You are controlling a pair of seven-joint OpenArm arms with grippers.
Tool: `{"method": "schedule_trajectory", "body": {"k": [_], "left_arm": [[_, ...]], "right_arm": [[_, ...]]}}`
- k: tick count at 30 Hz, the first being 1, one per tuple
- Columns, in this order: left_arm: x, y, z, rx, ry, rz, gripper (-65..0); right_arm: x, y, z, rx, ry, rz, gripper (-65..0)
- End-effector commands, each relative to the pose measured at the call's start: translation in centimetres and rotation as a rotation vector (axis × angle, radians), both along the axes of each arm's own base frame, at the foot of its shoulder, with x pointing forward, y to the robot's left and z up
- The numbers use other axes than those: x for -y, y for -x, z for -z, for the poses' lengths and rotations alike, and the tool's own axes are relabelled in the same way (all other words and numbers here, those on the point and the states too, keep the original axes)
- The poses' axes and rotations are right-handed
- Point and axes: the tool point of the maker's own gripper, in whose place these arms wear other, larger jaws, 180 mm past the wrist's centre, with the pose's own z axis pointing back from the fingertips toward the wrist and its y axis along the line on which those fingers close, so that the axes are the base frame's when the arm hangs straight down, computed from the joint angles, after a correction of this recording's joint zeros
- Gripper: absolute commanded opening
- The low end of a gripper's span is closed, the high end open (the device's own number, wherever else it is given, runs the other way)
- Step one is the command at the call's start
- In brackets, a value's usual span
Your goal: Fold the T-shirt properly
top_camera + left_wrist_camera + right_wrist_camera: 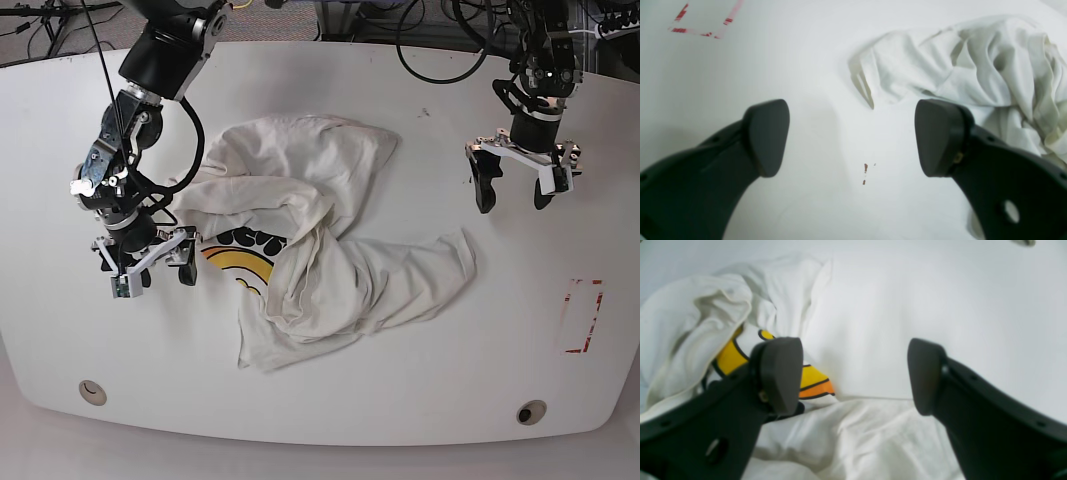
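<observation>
left wrist view: left gripper (pixel 851 136) jaws spread wide, nothing between them, bare white table (pixel 800 66) beneath, the crumpled t-shirt (pixel 973 63) at upper right, red tape marks (pixel 703 26) upper left. right wrist view: right gripper (pixel 853 376) also wide apart and empty, over the shirt's edge, yellow-orange print (pixel 810 381) beside the left-hand finger. base view: t-shirt bunched mid-table, left gripper at upper right clear of it, right gripper at the cloth's left edge.

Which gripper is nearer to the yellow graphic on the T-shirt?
The right one. The right gripper hangs open just beside the yellow graphic on the crumpled T-shirt. The left gripper is open over bare table, off the cloth's far side.
</observation>
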Motion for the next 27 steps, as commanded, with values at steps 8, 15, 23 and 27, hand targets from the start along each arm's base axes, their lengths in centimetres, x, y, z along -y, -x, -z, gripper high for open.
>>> {"method": "schedule_trajectory", "body": {"k": [8,15,23,27], "left_arm": [[-0.2,0.2,0.4,-0.012,-0.009,-0.015,-9.3],[-0.2,0.2,0.3,-0.01,-0.01,-0.013,-9.2],[-0.1,0.1,0.3,-0.009,-0.01,-0.011,-9.2],[-0.1,0.1,0.3,-0.009,-0.01,-0.011,-9.2]], "right_arm": [[0.8,2.0,3.0,-0.083,0.005,0.004,-24.9],[1.0,2.1,3.0,-0.085,0.01,0.006,-26.2],[1.0,2.1,3.0,-0.085,0.01,0.006,-25.7],[0.6,2.0,2.9,-0.079,0.009,-0.003,-25.5]]}}
